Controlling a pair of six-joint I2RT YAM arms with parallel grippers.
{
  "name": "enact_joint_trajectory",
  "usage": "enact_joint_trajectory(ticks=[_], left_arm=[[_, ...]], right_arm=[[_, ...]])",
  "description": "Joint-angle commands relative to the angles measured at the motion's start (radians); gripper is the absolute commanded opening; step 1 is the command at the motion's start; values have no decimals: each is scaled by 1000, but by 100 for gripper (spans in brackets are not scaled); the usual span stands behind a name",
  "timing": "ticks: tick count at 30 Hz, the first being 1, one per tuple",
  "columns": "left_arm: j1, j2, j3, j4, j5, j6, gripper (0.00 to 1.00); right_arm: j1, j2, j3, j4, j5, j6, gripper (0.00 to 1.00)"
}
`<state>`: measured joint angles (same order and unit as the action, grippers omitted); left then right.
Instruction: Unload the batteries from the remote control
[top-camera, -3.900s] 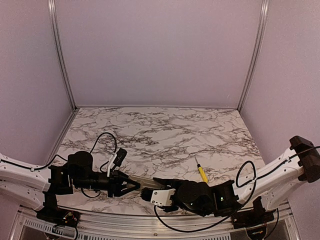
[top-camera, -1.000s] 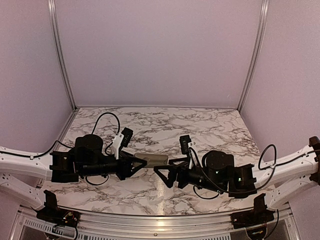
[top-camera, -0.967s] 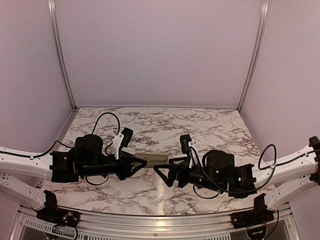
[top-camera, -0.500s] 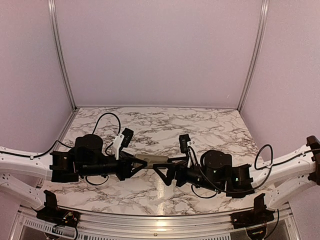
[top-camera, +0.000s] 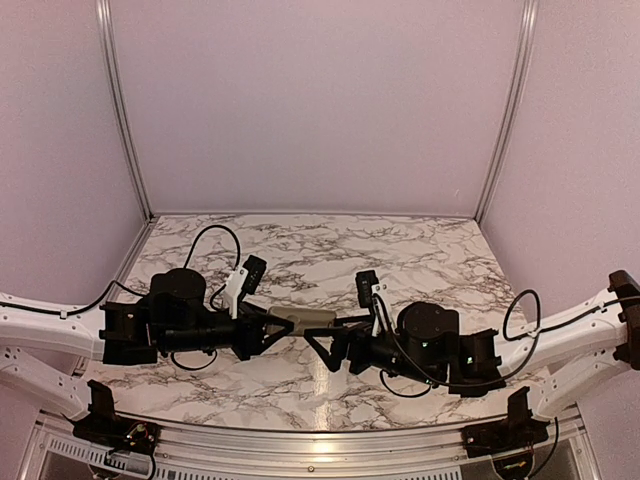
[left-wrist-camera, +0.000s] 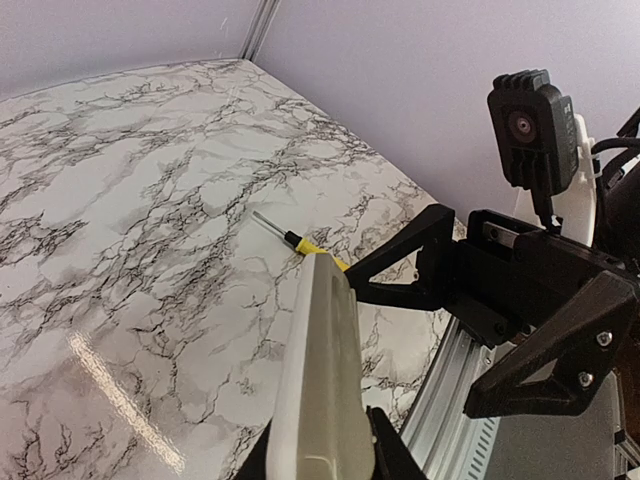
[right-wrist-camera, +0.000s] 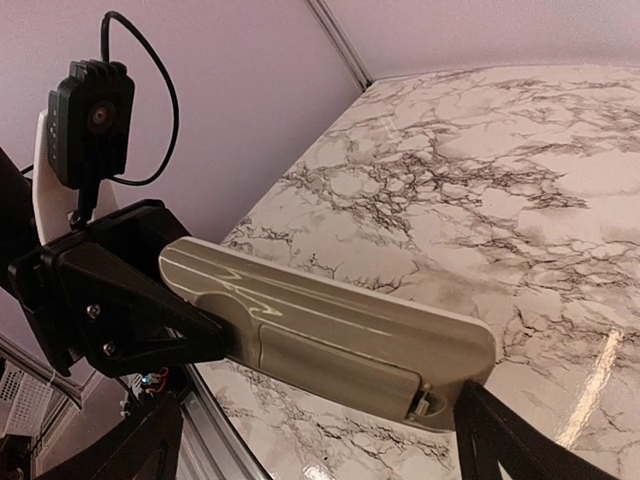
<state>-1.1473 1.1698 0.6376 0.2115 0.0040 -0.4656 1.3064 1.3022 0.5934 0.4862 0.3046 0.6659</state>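
**Remote held aloft, hatch side facing the open right tool**

The remote control hangs in the air above the marbled counter, between the two arms. Its long axis runs left to right in the top view, roughly level. The left tool is clamped narrowly on its left end. Its back faces the right tool, which stands wide, one finger by the free end, the other nearer the left tool. Whether either finger touches the casing cannot be told.

The right wrist view shows the grey-beige back turned toward that camera. The battery hatch is in place, flush with the body, and its small latch sits at the free end. No batteries show, so they are presumably inside.

Since the left arm is occupied as the holder, the right arm is the one placed to work the latch. A yellow-handled screwdriver lies on the counter beyond the remote, partly hidden behind it in the left wrist view.
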Motion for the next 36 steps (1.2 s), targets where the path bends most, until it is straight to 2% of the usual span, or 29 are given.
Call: enact_joint_trajectory(ticks=[1,19,36], left_arm=[[-3,-13,3,49,23,4,0],[-3,-2,4,51,26,8,0],[-3,0,2,44,-26,20,0]], right_arm=[[-8,22,51,29,-15,5,93],[-9,46,68,49,-47,-1,91],[-9,34,39,123,-145,-30,89]])
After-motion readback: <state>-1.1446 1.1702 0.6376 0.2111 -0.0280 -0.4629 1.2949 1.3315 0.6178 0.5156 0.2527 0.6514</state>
